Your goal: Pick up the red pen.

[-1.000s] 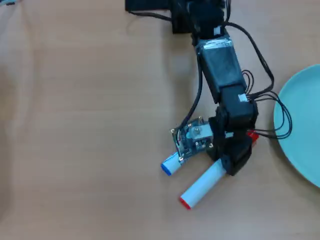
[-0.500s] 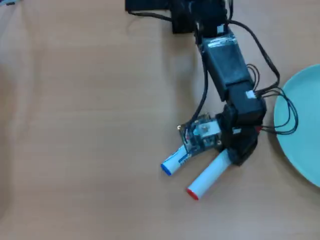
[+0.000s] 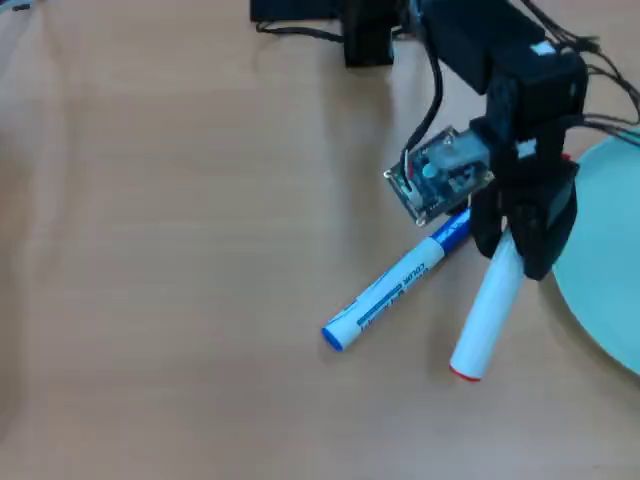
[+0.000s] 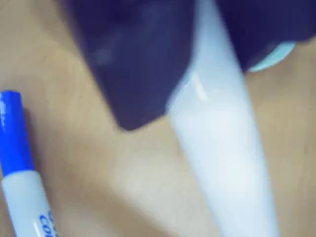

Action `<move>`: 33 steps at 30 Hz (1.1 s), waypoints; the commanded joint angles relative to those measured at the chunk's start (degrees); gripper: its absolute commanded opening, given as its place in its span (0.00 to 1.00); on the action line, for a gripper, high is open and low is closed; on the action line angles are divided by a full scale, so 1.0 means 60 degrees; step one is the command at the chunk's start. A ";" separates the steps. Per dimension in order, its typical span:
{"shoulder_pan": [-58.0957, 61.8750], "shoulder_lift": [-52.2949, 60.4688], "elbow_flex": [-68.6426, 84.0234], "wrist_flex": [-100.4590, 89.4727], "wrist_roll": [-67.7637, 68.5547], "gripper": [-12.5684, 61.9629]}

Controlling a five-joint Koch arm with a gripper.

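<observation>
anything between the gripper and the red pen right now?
Nothing visible. The gripper is already closed around the red pen, whose white barrel runs between the jaws in the wrist view. The blue pen lies beside it on the table, apart from it.

Pretty blurry up close. The pincer (image 4: 197, 54) fills the top as two dark jaws, clamped on the white barrel of the red pen (image 4: 222, 148), which runs from 12 o'clock down toward 5. The blue marker (image 4: 19, 168) sits at 8 o'clock, cap up. A pale green sliver (image 4: 271, 58) peeks out at 2, above the tan worktop (image 4: 98, 187).
</observation>
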 commanded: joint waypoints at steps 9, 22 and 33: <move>-0.0293 0.1611 -0.0498 0.0103 0.1582 0.07; -0.0322 0.2388 -0.0513 0.0322 0.1772 0.07; -0.0483 0.2959 -0.0381 0.0352 0.1772 0.07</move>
